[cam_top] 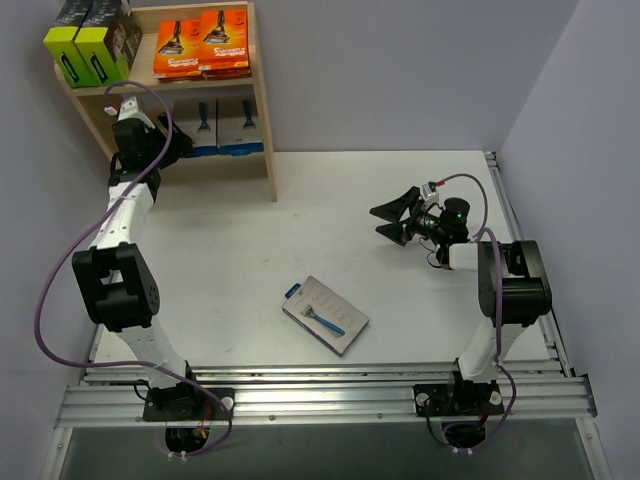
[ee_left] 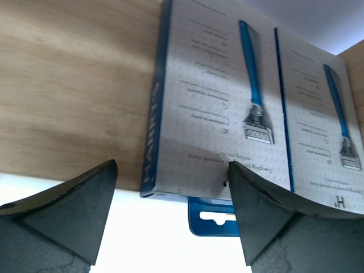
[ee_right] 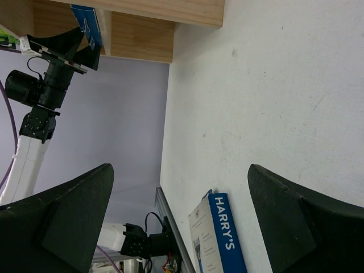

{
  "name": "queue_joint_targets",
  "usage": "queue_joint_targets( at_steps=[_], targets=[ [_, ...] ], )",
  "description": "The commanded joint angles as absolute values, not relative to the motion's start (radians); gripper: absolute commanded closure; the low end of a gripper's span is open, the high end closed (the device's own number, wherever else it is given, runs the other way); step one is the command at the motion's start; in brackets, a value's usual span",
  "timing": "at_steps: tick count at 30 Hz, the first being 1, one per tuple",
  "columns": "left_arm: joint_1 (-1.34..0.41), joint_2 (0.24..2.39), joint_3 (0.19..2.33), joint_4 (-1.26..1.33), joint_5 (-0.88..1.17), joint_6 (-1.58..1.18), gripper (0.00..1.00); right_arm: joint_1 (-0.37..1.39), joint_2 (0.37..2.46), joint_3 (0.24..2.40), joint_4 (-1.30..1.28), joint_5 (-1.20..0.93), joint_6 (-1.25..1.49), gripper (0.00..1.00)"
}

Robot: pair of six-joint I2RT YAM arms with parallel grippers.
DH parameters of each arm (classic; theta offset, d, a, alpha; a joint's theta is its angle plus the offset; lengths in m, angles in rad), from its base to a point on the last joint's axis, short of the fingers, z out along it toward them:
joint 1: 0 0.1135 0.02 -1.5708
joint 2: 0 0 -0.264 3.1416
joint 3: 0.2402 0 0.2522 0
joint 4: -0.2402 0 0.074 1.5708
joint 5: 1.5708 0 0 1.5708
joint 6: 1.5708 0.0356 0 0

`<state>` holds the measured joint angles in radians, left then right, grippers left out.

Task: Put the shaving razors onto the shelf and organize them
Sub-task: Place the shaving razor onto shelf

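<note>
Shaving razors fill most of the light natural-wood two-tier shelf (cam_top: 262, 110) at the far left of the white table (cam_top: 420, 330). From overhead you see black boxes with lime-green sides (cam_top: 90, 40) and flat orange packs (cam_top: 200, 45) on top, and flat grey cards showing a blue razor (cam_top: 228, 125) below. Your left gripper (cam_top: 180, 143) reaches into that lower tier. One loose grey card (cam_top: 325, 316) lies on the table between the arms. Your right gripper (cam_top: 395, 218) hovers empty, fingers spread wide.

Only the left wrist view shows that the left fingers (ee_left: 85, 199) stand apart, not pinching the card lying flat on the shelf. This placement looks complete. Next, back straight out without nudging it, then fetch the loose card.

The right wrist view adds the loose card's (ee_right: 213, 239) blue spine.
</note>
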<state>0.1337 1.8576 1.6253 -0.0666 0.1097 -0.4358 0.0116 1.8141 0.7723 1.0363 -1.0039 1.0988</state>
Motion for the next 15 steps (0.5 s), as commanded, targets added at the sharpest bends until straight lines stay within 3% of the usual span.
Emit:
queue_joint_targets(
  at_steps=[1,15],
  targets=[
    [0.156,1.801,1.632,-0.112,0.123,-0.423,0.12,0.005,1.798,0.767,1.085,-1.037,1.095,0.0],
    [0.164,1.643,1.513,-0.069,0.193,-0.413,0.04,0.005,1.709,0.736,0.934,-1.026,0.98,0.0]
  ],
)
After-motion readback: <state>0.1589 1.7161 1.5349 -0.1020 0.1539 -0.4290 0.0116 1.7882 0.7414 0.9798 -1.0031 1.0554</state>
